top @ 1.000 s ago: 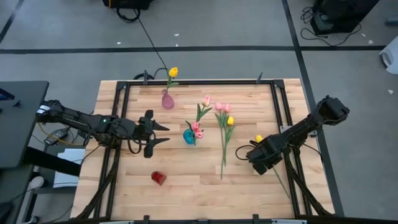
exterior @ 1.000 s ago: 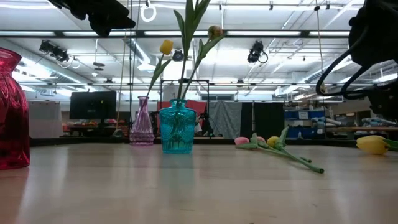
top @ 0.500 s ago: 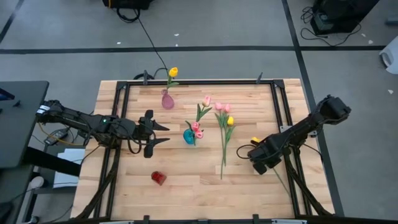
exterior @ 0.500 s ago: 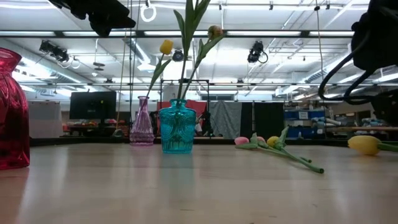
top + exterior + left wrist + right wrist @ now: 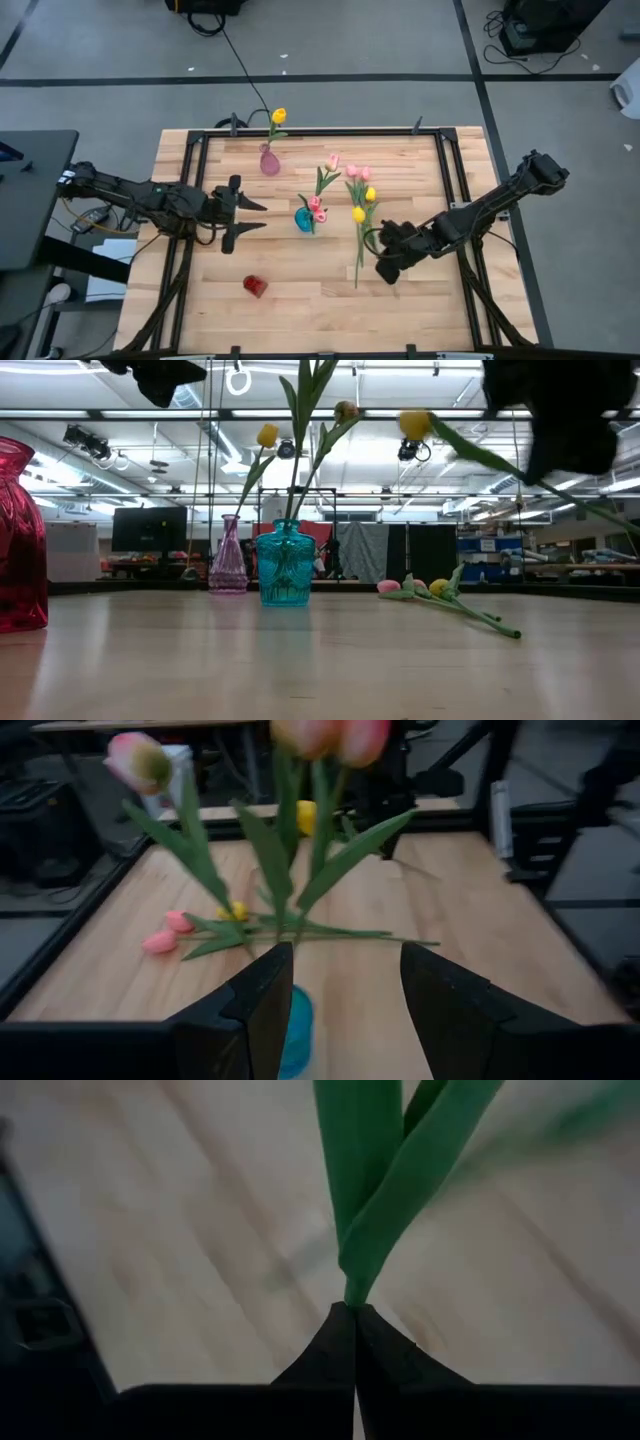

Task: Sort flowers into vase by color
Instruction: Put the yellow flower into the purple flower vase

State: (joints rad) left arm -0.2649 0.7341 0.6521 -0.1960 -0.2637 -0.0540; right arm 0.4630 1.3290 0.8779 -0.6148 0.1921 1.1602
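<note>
My right gripper (image 5: 378,246) is shut on a yellow tulip whose head (image 5: 358,214) is raised over the table's middle; in the low view the head (image 5: 415,425) stands high. My left gripper (image 5: 246,214) is open and empty, left of the teal vase (image 5: 304,219), which holds pink tulips (image 5: 317,207). A pink vase (image 5: 269,163) at the far side holds one yellow tulip (image 5: 278,116). A red vase (image 5: 255,286) stands near the front. Pink tulips (image 5: 351,171) and a yellow one (image 5: 370,194) lie flat on the table. My right gripper pinches the tulip's green stem between its two fingertips, where the narrow leaves join it (image 5: 352,1298). The fingers come from the table's right. The tulip is lifted clear and tilted, its head up toward the table's left, its lower stem (image 5: 600,510) slanting down behind the gripper.
A black frame (image 5: 330,131) runs along the table's far edge and down both sides. The lying tulips' stems (image 5: 358,260) reach toward the near edge, just left of my right gripper. Bare wood (image 5: 310,300) lies along the front.
My right gripper has moved toward the table's left and up with the yellow tulip. The tulip, whose head lay on the table at the right, is now lifted clear, its head high and close to the lying tulips.
</note>
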